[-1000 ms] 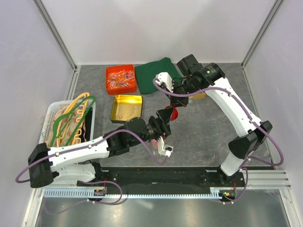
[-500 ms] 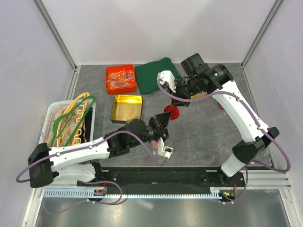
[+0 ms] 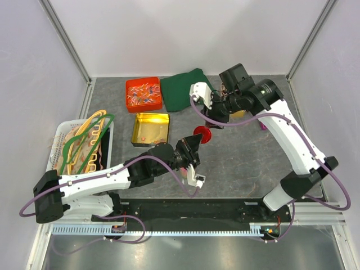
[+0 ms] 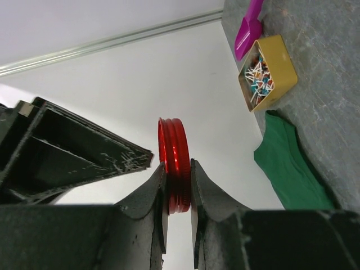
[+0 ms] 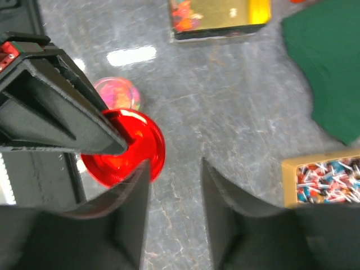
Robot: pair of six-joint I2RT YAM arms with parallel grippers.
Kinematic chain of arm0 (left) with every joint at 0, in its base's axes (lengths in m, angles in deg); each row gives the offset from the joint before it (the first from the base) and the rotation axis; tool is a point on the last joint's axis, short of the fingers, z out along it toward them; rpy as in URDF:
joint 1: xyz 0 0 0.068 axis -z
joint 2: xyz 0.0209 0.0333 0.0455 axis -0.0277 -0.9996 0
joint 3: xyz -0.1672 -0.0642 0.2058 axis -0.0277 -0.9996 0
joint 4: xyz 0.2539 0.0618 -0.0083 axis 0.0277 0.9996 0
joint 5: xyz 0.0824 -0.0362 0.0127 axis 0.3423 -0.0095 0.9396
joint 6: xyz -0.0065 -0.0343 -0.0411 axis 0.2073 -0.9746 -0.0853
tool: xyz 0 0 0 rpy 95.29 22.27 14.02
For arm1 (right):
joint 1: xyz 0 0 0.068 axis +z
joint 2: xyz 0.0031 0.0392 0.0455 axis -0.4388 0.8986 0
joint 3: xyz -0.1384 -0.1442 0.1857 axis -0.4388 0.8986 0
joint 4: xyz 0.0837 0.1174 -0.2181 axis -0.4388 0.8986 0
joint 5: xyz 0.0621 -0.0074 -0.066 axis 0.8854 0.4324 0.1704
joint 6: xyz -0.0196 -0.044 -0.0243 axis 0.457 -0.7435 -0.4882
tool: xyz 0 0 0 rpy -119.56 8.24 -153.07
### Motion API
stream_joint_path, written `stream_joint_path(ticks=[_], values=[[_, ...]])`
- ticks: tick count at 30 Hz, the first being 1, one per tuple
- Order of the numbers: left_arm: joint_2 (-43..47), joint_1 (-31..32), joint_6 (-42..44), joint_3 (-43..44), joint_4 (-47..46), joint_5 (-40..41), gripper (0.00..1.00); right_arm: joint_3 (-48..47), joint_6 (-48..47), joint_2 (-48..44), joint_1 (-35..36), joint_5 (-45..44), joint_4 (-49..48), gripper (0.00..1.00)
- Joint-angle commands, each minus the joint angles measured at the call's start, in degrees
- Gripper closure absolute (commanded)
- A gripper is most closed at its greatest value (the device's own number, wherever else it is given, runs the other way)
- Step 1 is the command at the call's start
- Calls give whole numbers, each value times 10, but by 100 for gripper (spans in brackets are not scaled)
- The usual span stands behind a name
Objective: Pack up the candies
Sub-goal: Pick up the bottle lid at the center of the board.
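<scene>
L end effector (image 4: pixel 177 164) pinches red lid (image 4: pixel 173 140) on edge, above worktop (image 5: pixel 236 112). R end effector (image 5: pixel 174 169) spread, empty, just beside lid. Mixed candies (image 5: pixel 115 94) in round jar (image 5: pixel 134 95) on worktop, partly hidden by lid; more in gold tin (image 5: pixel 225 14).

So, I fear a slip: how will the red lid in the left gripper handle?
The red lid looks rigid, so it probably won't flex. The left gripper pinches its flat faces, so it might pivot. Round with a ridged edge, it would likely roll if dropped.
</scene>
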Motion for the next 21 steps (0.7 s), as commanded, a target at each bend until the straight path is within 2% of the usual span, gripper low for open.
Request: stream_joint_path(ticks=[1, 4, 7, 9, 12, 14, 15, 19, 21], values=[[11, 2, -53, 59, 36, 39, 98, 33, 2, -66, -6, -49, -65, 40], [-1, 3, -109, 124, 114, 72, 98, 75, 5, -109, -19, -84, -120, 29], [-18, 2, -154, 182, 179, 123, 98, 122, 13, -151, -43, -113, -157, 24], [-44, -3, -218, 252, 261, 159, 98, 150, 17, -176, -71, -116, -185, 21], [-62, -14, -327, 336, 361, 172, 98, 194, 32, -208, -113, -116, -230, 21], [-53, -23, -372, 351, 395, 167, 98, 224, 52, -227, -129, -127, -274, 18], [-46, -26, -382, 350, 418, 164, 98, 232, 57, -233, -142, -133, -287, 10], [7, -70, -406, 328, 472, 140, 98, 265, 67, -257, -150, -160, -330, 8], [18, -93, -444, 328, 499, 109, 98, 289, 85, -268, -151, -169, -352, 9]])
